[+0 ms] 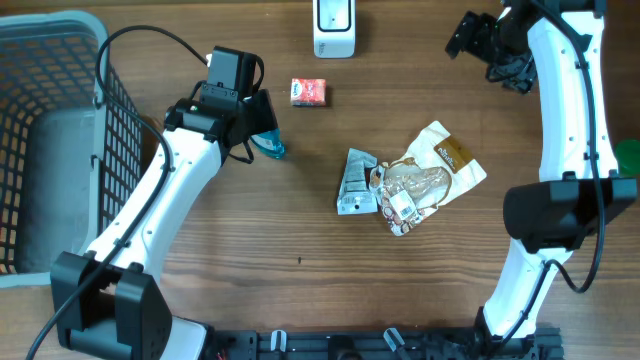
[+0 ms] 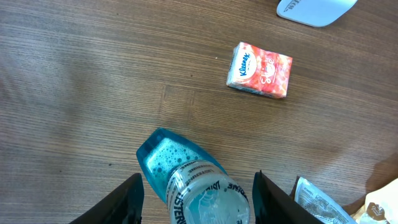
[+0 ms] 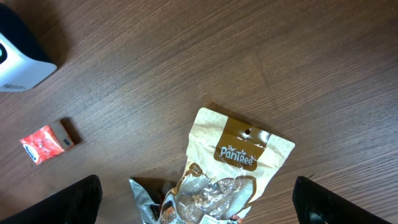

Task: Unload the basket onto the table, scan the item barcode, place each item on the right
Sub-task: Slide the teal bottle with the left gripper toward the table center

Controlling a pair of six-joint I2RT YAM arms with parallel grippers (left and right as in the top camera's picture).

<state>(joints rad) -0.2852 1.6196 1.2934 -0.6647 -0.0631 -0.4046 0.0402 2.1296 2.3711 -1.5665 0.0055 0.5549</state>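
A clear bottle of blue mouthwash (image 1: 271,146) stands on the wooden table, its cap end pointing up at the left wrist camera (image 2: 198,190). My left gripper (image 1: 258,122) (image 2: 196,202) straddles it, half open, a narrow gap showing between each finger and the bottle. The white barcode scanner (image 1: 333,28) (image 2: 317,9) (image 3: 18,62) stands at the table's far edge. My right gripper (image 1: 492,45) (image 3: 198,202) hangs high at the far right, open and holding nothing.
A red tissue pack (image 1: 310,91) (image 2: 259,69) (image 3: 46,142) lies near the scanner. A tan snack bag (image 1: 437,168) (image 3: 239,158) overlaps a grey sachet (image 1: 355,183) (image 2: 320,202) mid-table. A grey wire basket (image 1: 50,130) fills the left side. Something green (image 1: 628,155) sits at the right edge.
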